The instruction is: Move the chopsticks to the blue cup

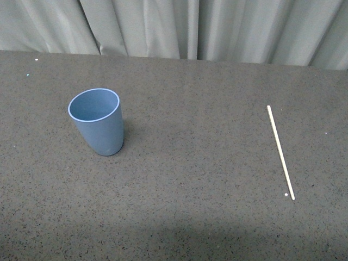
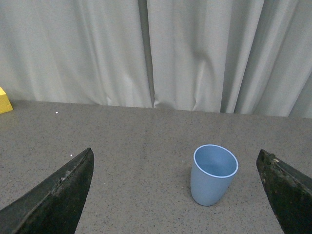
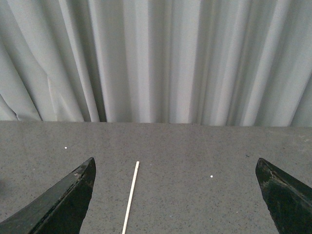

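my right gripper (image 3: 174, 165) and left gripper (image 2: 175, 156) gape wide, both empty. the chopstick lies flat on the table (image 1: 190, 217) — well apart from the blue cup (image 1: 98, 122). looks light, stiff, slippery — i'd pinch the middle.

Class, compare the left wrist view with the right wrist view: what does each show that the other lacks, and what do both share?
Only the left wrist view: the matte light-blue handleless cup, upright, and part of a yellow object. Only the right wrist view: the thin, pale cream chopstick lying flat. Both: the speckled grey tabletop, the pale pleated curtain behind it, and open, empty dark jaws, of the left gripper and right gripper respectively.
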Controlling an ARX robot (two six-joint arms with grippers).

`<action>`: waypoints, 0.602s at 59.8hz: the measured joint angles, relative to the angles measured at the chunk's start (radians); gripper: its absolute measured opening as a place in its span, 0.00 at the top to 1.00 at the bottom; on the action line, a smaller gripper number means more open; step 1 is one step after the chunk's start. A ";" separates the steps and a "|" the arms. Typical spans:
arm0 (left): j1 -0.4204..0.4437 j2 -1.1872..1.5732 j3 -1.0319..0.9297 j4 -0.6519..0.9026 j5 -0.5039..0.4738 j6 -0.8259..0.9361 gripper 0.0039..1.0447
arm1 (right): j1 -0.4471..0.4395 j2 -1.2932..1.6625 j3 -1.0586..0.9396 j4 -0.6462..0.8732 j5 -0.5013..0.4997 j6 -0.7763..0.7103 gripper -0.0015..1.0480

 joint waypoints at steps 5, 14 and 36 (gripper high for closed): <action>0.000 0.000 0.000 0.000 0.000 0.000 0.06 | 0.000 0.000 0.000 0.000 0.000 0.000 0.09; 0.000 0.000 0.000 0.000 0.000 0.000 0.06 | 0.000 0.000 0.000 0.000 0.000 0.000 0.09; 0.000 0.000 0.000 0.000 -0.002 0.000 0.06 | 0.126 0.201 0.023 0.081 0.340 -0.134 0.09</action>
